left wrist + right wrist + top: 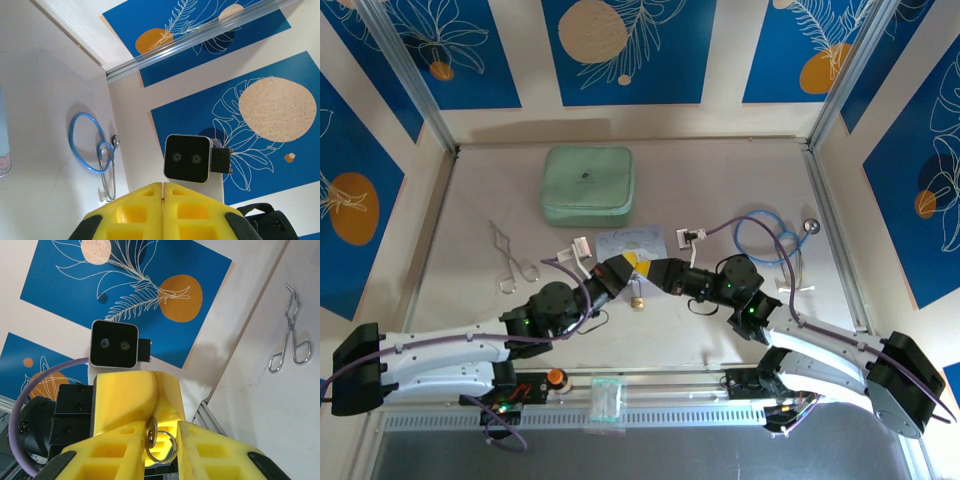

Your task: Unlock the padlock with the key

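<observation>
The two grippers meet tip to tip above mid-table. My left gripper (634, 264) (163, 186) is shut, its yellow fingers (132, 395) pressed flat together. At their tip sits the small silvery key (152, 432), with a wire key ring (173, 437) dangling from it. My right gripper (658, 270) (163, 440) stands open around the key and ring, one finger on each side; the key head lies against one finger. The brass padlock (637, 299) hangs just below the meeting point, silver shackle up. Its link to the ring is hidden.
A pale-blue tin (625, 243) lies just behind the grippers, a green pouch (588, 185) further back. Forceps (510, 262) (289, 347) lie left, a blue stethoscope (770, 235) (92, 145) right. An orange knob (556, 377) and a clear box (606, 398) sit on the front rail.
</observation>
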Robot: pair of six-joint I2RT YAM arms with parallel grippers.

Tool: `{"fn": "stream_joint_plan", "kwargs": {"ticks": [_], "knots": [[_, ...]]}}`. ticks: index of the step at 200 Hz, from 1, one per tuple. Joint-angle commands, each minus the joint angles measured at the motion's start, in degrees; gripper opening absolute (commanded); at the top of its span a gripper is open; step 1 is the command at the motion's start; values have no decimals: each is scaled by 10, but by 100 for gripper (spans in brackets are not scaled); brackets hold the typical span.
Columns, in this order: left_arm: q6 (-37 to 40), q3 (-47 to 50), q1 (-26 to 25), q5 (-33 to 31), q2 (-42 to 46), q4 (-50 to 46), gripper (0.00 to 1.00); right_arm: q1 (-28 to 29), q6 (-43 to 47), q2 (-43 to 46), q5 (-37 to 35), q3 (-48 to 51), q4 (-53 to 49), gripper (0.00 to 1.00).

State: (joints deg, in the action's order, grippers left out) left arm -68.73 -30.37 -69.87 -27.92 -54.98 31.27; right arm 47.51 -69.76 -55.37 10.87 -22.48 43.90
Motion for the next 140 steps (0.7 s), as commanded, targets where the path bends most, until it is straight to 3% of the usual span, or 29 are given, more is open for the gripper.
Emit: {"fn": "stream_joint_plan", "kwargs": {"ticks": [1, 38, 60, 85, 91, 106, 112, 120, 140], "knots": [[-4, 0, 2, 6, -5, 25, 0, 4, -4, -4, 2, 1, 29, 20], [-22, 1, 2, 18, -25, 29, 0, 6, -4, -8, 3, -3, 41, 11], [-27, 6, 2, 15, -29, 33, 0, 8, -1, -6, 9, -6, 33, 0], [-18, 7, 2, 5, -20, 26, 0, 5, 0, 11, 1, 5, 13, 0], [-12, 7, 2, 1, -16, 21, 12, 4, 0, 16, 0, 8, 4, 0], [0, 16, 2, -21, 1, 8, 55, -4, 1, 31, 2, 6, -46, 0], [6, 22, 3, -29, 10, 2, 66, -8, 2, 36, 3, 6, -65, 0], [16, 28, 7, -39, 26, -13, 74, -14, 1, 45, 4, 4, -99, 0], [14, 18, 19, -60, 72, -143, 82, -29, 5, 65, 6, 0, -182, 0]]}}
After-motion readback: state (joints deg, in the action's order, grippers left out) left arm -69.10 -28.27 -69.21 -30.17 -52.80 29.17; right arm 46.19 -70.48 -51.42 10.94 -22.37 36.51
